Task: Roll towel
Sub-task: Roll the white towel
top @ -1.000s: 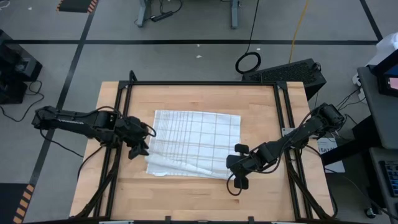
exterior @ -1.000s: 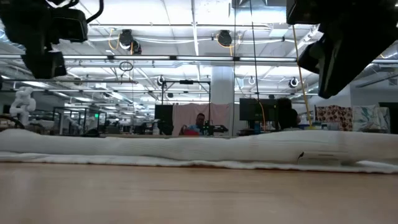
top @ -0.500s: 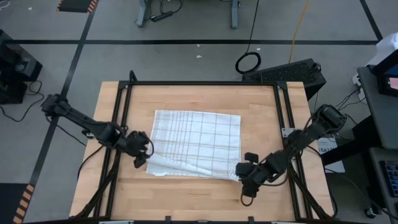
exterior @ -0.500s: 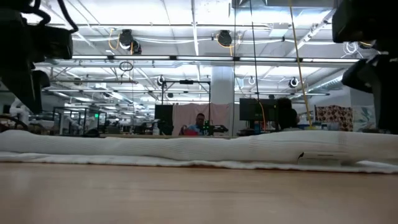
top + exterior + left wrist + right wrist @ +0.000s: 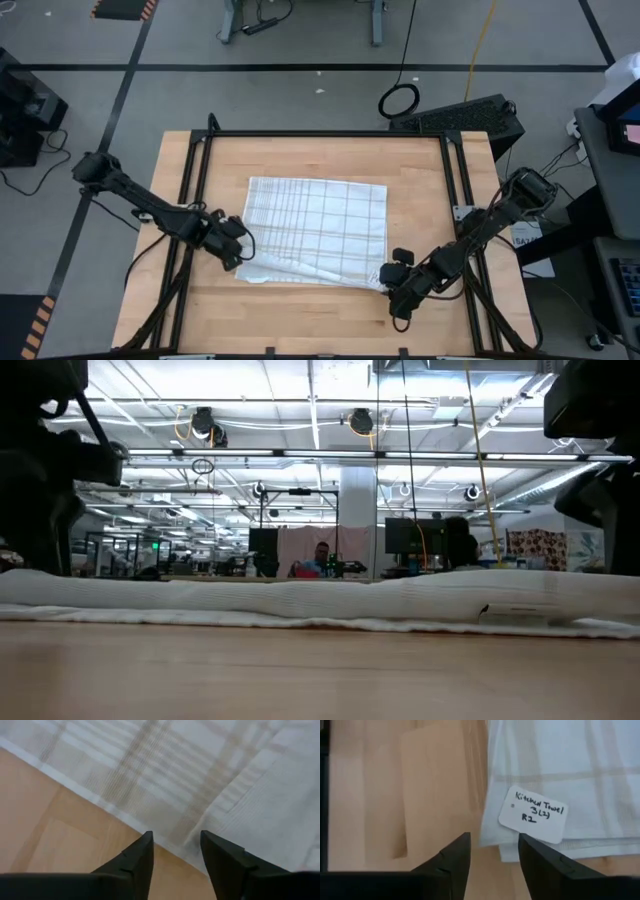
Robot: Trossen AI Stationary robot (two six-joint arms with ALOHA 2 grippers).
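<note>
The white towel [image 5: 318, 222] with thin grey check lines lies spread on the wooden table. Its near edge is folded over into a low roll [image 5: 300, 268], which shows as a long white ridge in the low view [image 5: 320, 600]. My left gripper [image 5: 240, 257] is open at the towel's near left corner, and its fingers stand over the towel's left edge [image 5: 125, 815]. My right gripper [image 5: 390, 281] is open at the near right corner, just before the paper label tag [image 5: 534, 815].
A black frame rail [image 5: 190, 200] runs along the table's left side and another [image 5: 462, 200] along its right. Bare wood [image 5: 310, 320] lies between the roll and the table's near edge. The room beyond the table shows in the low view.
My left gripper has gone toward the table's near edge and a little right, coming down to the towel's near left corner. My right gripper has gone toward the near and right edges, to the near right corner. The towel has kept still.
</note>
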